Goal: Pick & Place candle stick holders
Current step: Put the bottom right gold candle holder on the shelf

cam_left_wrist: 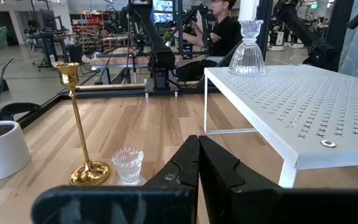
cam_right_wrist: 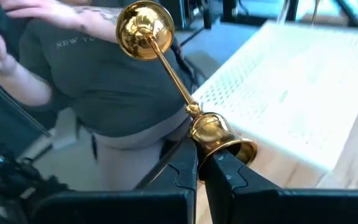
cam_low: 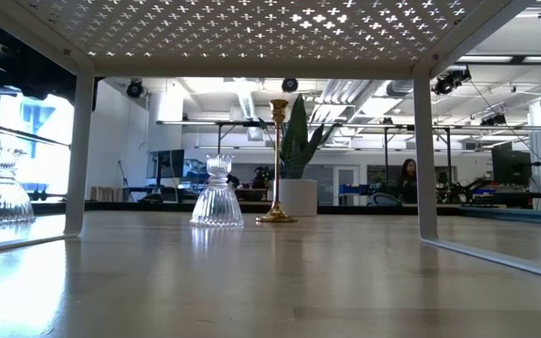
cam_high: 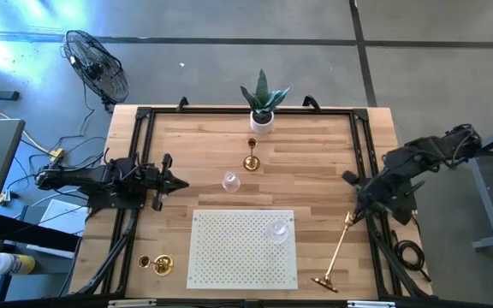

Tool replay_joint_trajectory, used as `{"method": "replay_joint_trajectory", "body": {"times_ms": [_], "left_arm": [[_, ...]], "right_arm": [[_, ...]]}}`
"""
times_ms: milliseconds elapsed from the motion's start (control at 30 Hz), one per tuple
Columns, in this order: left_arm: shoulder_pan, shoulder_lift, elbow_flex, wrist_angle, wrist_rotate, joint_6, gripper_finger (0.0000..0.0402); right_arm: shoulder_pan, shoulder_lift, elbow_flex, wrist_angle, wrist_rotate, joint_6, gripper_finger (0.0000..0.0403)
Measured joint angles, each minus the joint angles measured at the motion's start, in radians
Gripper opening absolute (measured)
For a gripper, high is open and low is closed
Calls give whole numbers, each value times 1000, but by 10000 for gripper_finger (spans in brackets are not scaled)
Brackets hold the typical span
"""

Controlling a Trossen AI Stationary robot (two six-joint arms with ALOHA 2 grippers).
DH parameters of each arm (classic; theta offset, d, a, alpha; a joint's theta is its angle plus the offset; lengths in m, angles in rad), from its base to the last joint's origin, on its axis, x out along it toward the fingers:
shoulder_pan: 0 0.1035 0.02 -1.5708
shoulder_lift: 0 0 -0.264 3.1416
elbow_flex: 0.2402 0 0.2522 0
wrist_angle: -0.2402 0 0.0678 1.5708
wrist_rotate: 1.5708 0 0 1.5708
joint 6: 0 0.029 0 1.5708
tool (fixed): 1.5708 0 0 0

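Right gripper (cam_high: 355,214) we see closed on the cup end of a raised gold holder (cam_high: 336,250); left gripper (cam_high: 181,182) closed, empty.

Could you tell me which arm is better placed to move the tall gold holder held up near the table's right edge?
The right. The right gripper holds the gold holder in the air by its cup end, while the left gripper rests shut across the table, beyond the white rack.
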Motion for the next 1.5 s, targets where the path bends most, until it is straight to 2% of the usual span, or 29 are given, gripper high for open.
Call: {"method": "replay_joint_trajectory", "body": {"times_ms": [200, 600, 800, 933, 1167, 1233, 1367, 1500], "left_arm": [[0, 0, 0, 0, 0, 0, 1], [0, 0, 0, 0, 0, 0, 1], [0, 0, 0, 0, 0, 0, 1], [0, 0, 0, 0, 0, 0, 1], [0, 0, 0, 0, 0, 0, 1], [0, 0, 0, 0, 0, 0, 1], [0, 0, 0, 0, 0, 0, 1], [0, 0, 0, 0, 0, 0, 1]], "right_arm": [[-22, -37, 0, -13, 53, -53, 1], [-61, -23, 0, -12, 65, -137, 0], [-69, -23, 0, 11, 132, -98, 3], [-68, -26, 0, 27, 121, -110, 2], [-68, -25, 0, 47, -18, -105, 1], [-68, -25, 0, 58, -26, -138, 1], [-68, -18, 0, 99, 15, -184, 1], [-68, -17, 0, 147, 110, -187, 1]]}}
